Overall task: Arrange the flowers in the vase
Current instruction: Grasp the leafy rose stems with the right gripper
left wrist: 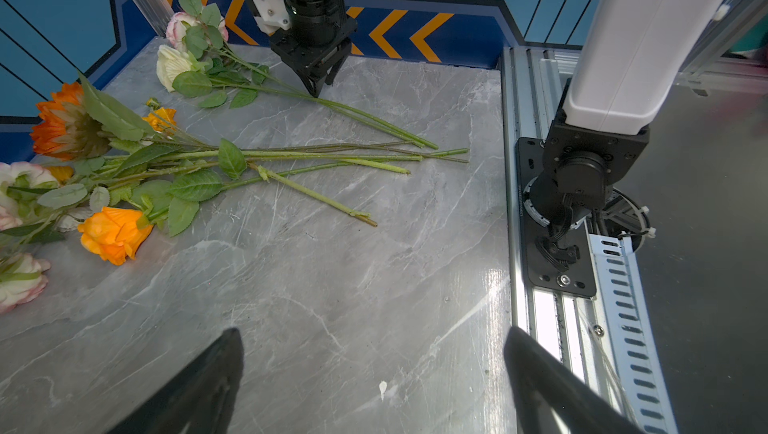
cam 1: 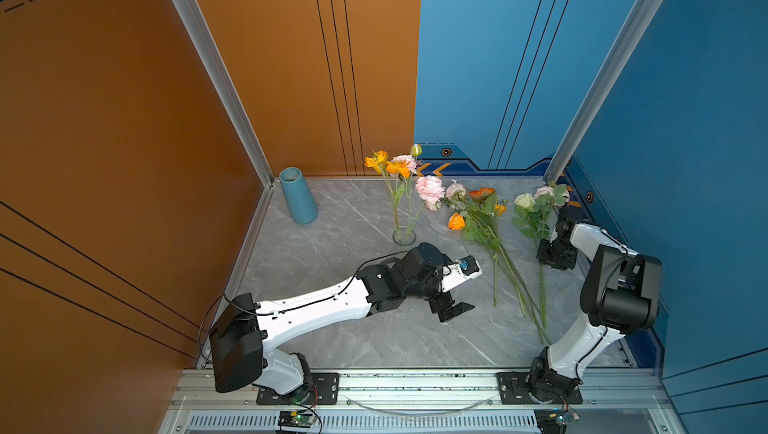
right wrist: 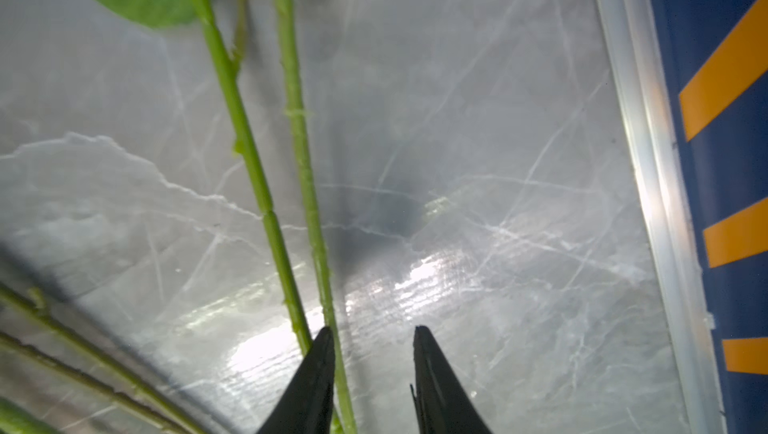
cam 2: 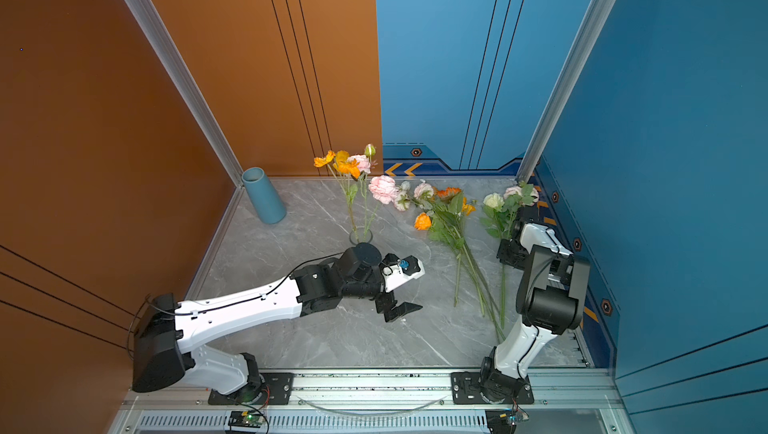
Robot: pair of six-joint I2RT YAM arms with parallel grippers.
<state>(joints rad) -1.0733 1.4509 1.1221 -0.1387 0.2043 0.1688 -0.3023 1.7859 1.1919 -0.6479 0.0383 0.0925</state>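
Note:
A clear glass vase [cam 1: 404, 237] in mid-table holds orange and pink flowers [cam 1: 395, 166] upright. Several more flowers [cam 1: 482, 216] lie loose to its right, stems toward the front. A white and a pink flower [cam 1: 530, 202] lie furthest right. My right gripper [left wrist: 319, 86] is down on their stems. In the right wrist view its jaws [right wrist: 374, 332] stand slightly apart; one green stem [right wrist: 305, 170] runs between them along one finger, the other stem [right wrist: 253, 170] passes outside. My left gripper [cam 1: 455, 311] hovers open and empty over bare table in front of the vase.
A blue vase [cam 1: 298, 195] stands empty in the back left corner. Orange and blue walls enclose the grey marble table [cam 1: 332, 253] on three sides. A metal rail [cam 1: 415, 382] with both arm bases runs along the front edge.

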